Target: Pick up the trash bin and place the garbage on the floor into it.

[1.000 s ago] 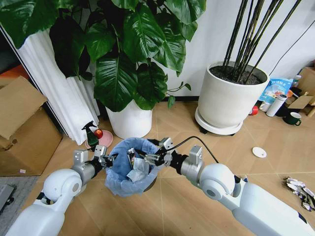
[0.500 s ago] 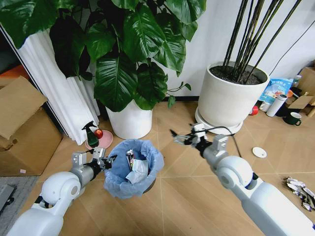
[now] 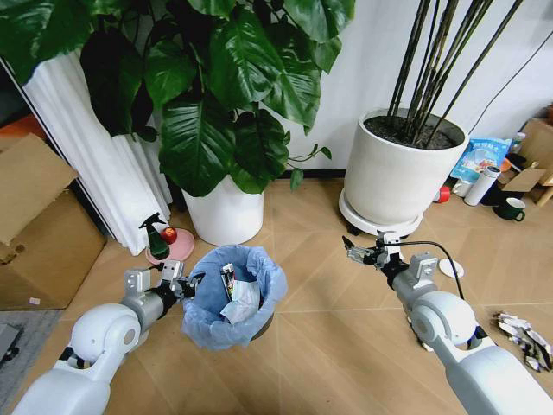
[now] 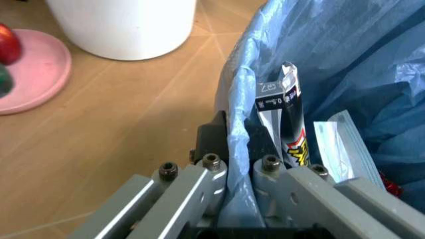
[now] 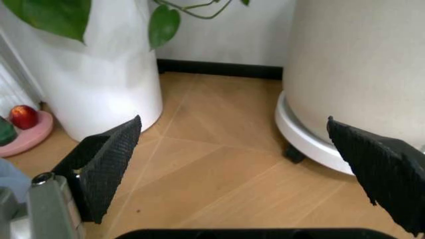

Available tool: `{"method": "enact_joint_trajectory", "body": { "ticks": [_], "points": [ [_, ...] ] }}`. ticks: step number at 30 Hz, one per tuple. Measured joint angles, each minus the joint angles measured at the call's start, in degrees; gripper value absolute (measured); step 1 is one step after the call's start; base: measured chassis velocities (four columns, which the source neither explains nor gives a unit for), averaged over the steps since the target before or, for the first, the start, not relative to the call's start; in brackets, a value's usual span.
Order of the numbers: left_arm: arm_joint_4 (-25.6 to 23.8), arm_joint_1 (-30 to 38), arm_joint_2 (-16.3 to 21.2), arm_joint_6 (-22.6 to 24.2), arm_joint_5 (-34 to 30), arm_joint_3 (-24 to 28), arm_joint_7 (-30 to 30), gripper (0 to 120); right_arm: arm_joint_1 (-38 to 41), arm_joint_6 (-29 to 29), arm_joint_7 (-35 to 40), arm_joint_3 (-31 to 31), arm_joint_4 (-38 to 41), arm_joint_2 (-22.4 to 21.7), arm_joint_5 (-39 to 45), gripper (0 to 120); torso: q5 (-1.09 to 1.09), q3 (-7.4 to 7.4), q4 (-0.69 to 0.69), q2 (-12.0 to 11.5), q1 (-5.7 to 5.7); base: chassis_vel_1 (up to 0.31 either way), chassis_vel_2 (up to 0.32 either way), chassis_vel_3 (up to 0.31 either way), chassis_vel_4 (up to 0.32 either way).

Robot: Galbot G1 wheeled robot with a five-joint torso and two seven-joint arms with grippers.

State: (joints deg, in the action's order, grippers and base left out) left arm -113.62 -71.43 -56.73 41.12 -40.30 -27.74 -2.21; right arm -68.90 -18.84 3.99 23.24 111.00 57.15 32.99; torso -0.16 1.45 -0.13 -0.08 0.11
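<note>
Right gripper (image 3: 358, 253) swung away empty, fingers apart, left gripper (image 3: 183, 284) clamping one trash bin (image 3: 226, 333) rim

A crinkly light-blue plastic bag is lining the small dark round trash bin (image 3: 232, 298), and inside it a black printed tube (image 4: 290, 127) is showing white and yellow lettering. The light brown wooden floor (image 3: 320, 346) is showing a herringbone plank pattern, with a round white disc (image 3: 450, 268) lying near its right edge.

Both arms are glossy white with rounded shells and grey metal wrists. The left gripper (image 3: 184, 284) has silver fingers fastened with dark screws. The right gripper (image 3: 361, 253) has black textured pads (image 5: 106, 164), and a black cable loops over its wrist
</note>
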Motion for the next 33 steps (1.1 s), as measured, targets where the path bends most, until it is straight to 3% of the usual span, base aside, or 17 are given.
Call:
{"method": "enact_joint_trajectory", "body": {
  "ticks": [33],
  "points": [
    [-0.23,-0.76,-0.31,-0.13,0.04,-0.32,-0.04,0,-2.33,0.52,-0.99,1.16,0.27,0.67,-0.88,100,0.0,0.0,0.0,0.0,0.0,-0.14,-0.141,0.139,0.14]
  ]
}}
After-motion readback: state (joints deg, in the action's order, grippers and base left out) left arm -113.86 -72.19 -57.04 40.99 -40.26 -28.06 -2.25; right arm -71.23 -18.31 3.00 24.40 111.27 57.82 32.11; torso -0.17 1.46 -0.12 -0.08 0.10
